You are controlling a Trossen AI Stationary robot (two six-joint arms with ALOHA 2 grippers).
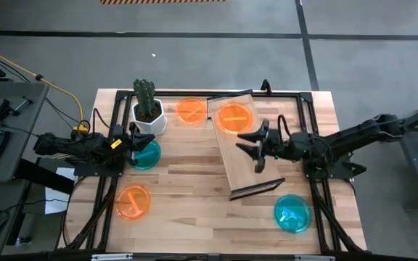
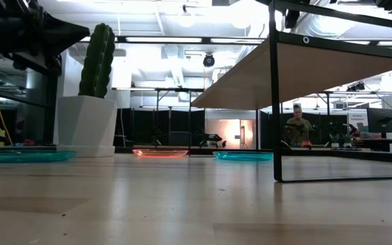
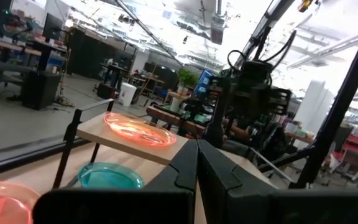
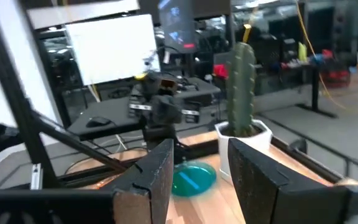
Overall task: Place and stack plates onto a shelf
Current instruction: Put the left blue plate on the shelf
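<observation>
The shelf (image 1: 244,156), a light-wood plank on a dark frame, stands askew mid-table. One orange plate (image 1: 234,117) lies on its far end. Flat on the table lie another orange plate (image 1: 190,111) at the far edge, a teal plate (image 1: 146,154) on the left, an orange plate (image 1: 133,201) near-left and a teal plate (image 1: 292,212) near-right. My left gripper (image 1: 133,141) is shut (image 3: 197,163), above the left teal plate's edge and clear of it. My right gripper (image 1: 252,150) is open (image 4: 201,180) over the shelf's plank, just near of the orange plate, holding nothing.
A white hexagonal pot with a cactus (image 1: 148,109) stands far-left, beside the left gripper. A dark frame (image 1: 194,94) rims the table. The shelf's dark leg (image 2: 275,102) rises in the low view. A person (image 2: 298,128) sits far off in the room.
</observation>
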